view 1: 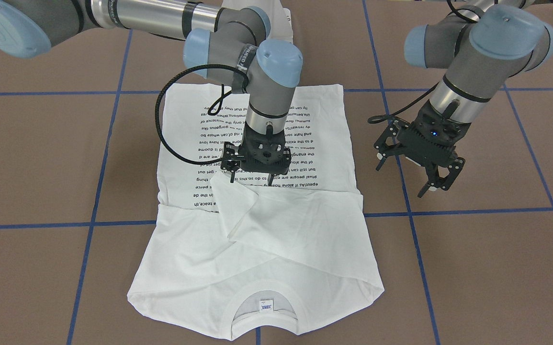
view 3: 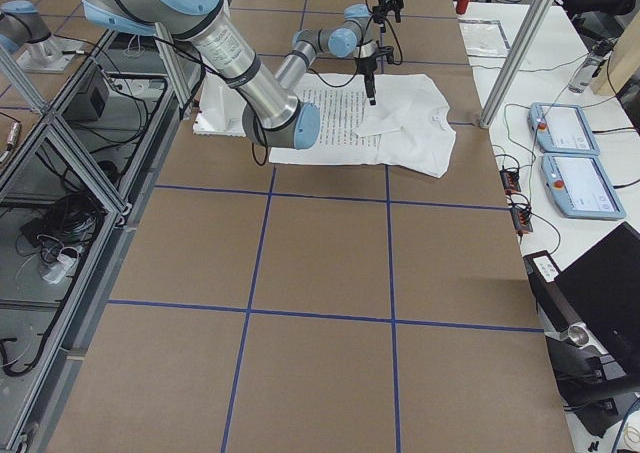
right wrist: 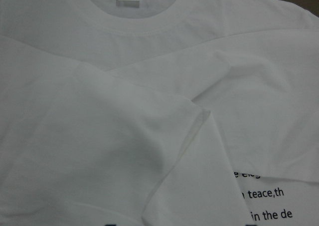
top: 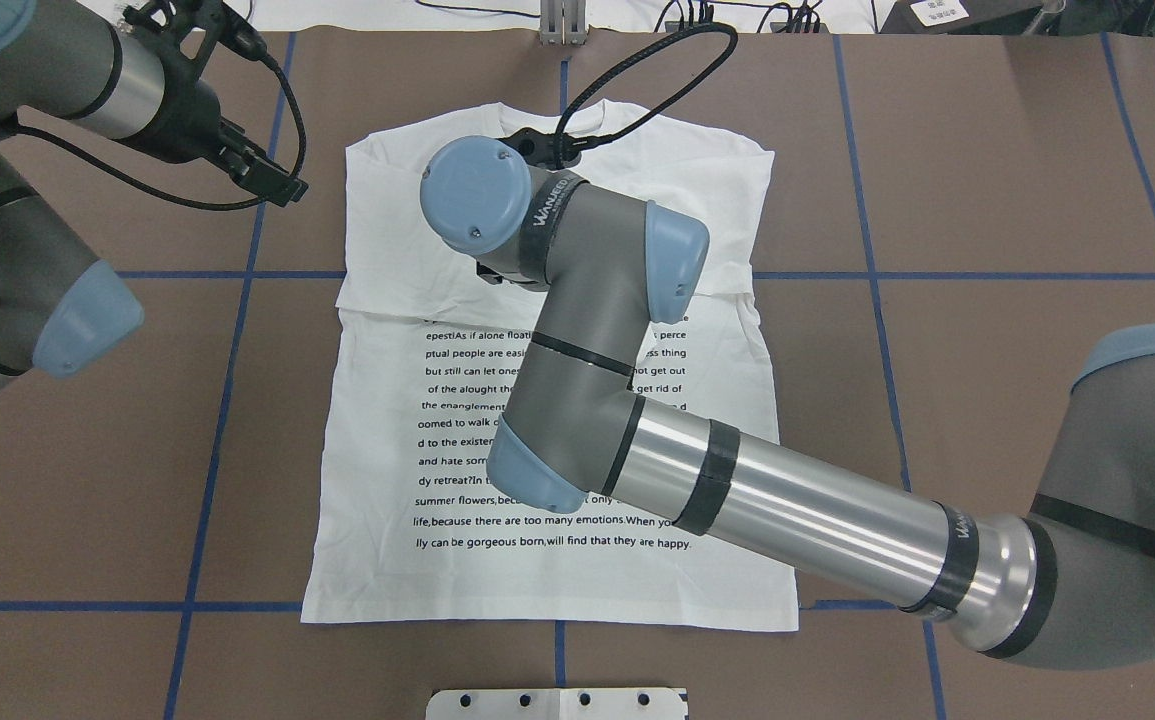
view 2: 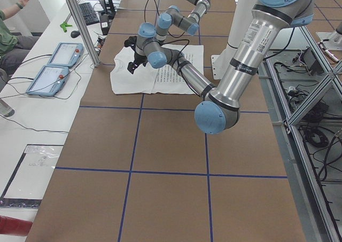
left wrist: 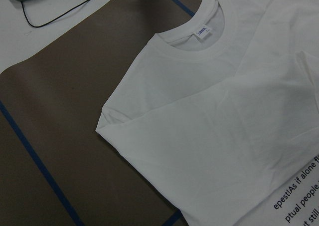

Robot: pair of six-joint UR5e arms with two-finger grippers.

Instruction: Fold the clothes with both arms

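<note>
The right gripper (view 1: 251, 181) has its jaws apart and clamps nothing, its tips at a folded-in sleeve (view 1: 238, 203). The left gripper (view 1: 400, 181) hangs wide open and empty beside the shirt (view 1: 314, 143), which lies flat, print up, on the table (view 1: 477, 268).

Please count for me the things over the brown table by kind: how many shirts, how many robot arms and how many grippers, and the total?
white T-shirt: 1
robot arms: 2 (right arm, left arm)
grippers: 2 (right gripper, left gripper)
Total: 5
</note>
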